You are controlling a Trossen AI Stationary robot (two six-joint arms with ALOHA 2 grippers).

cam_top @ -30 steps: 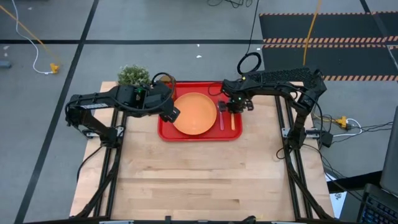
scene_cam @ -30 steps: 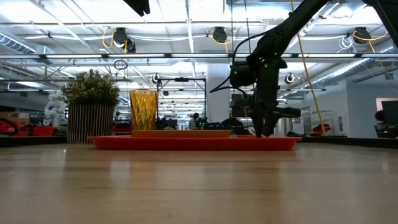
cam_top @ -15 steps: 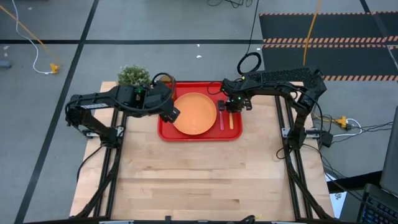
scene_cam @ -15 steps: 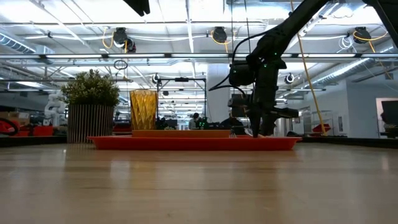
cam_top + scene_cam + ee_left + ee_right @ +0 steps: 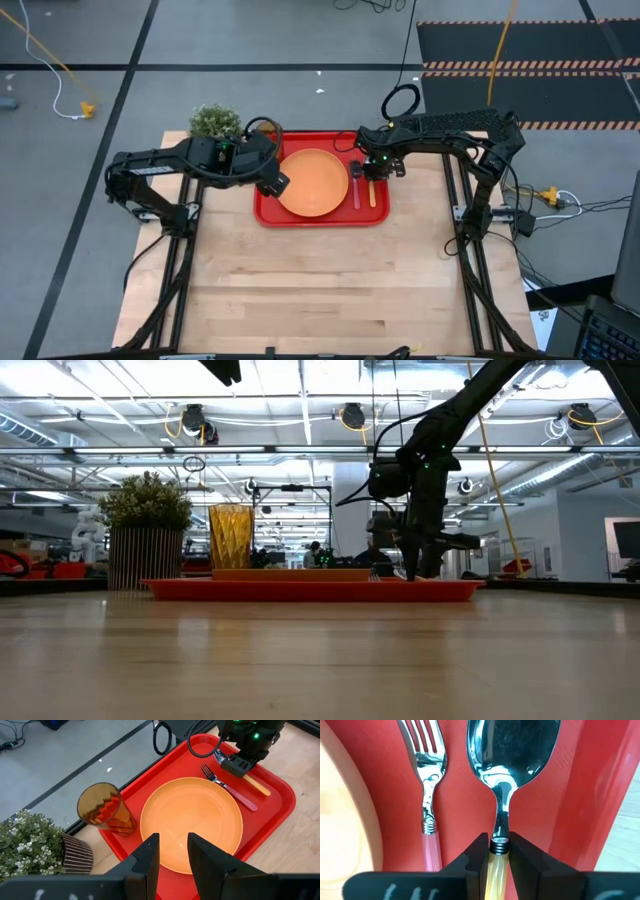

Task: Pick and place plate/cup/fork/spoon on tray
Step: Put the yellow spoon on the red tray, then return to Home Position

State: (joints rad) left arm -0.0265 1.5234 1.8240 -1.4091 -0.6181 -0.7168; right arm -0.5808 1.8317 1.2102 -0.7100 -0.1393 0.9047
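Observation:
The red tray (image 5: 268, 212) lies at the table's far middle. The orange plate (image 5: 313, 182) rests flat in it. The amber cup (image 5: 102, 812) stands upright in the tray's far left corner. The pink-handled fork (image 5: 429, 795) and the spoon (image 5: 512, 750) lie side by side along the tray's right part. My right gripper (image 5: 496, 845) is low over the tray, shut on the spoon. My left gripper (image 5: 173, 840) is open and empty, above the plate's left edge. My right gripper pinches the spoon's yellow handle (image 5: 499, 857) between its two fingers, right where the handle meets the metal neck. The fingers point down from above and lie across the spoon. The spoon lies level along the tray floor, its bowl toward the far edge.
A potted green plant (image 5: 214, 121) stands just off the tray's far left corner, next to the cup. The bare wooden table (image 5: 320, 290) stretches from the tray to the near edge.
My right gripper has shifted slightly toward the table's left, staying low over the tray with the spoon.

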